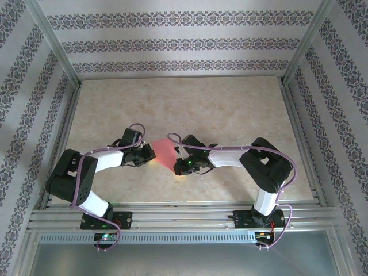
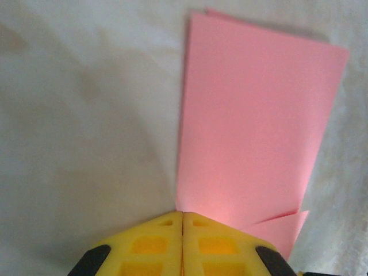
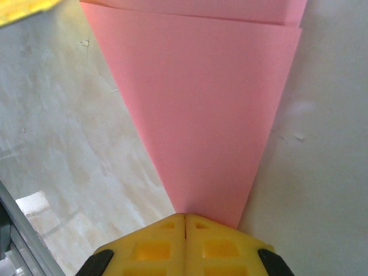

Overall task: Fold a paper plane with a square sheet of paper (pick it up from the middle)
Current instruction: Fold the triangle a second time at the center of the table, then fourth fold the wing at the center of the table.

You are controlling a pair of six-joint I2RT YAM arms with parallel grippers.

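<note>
A folded salmon-pink paper sheet [image 1: 165,153] [image 2: 253,126] [image 3: 201,115] lies flat on the beige marbled worktop [image 1: 190,103], towards the middle of its near edge, inside an aluminium-framed booth with walls of striped floral paper. It tapers along its length, the narrow point at the right gripper [image 1: 178,158] [image 3: 185,217] and the broad layered end towards the left gripper [image 1: 152,152] [image 2: 182,215]. Both pairs of yellow fingers are pressed together at the paper's edge, and I cannot tell whether they pinch it.

One folded pink paper [image 1: 164,153], two robot arms [image 1: 86,178] [image 1: 261,169] and one table [image 1: 230,109].
</note>
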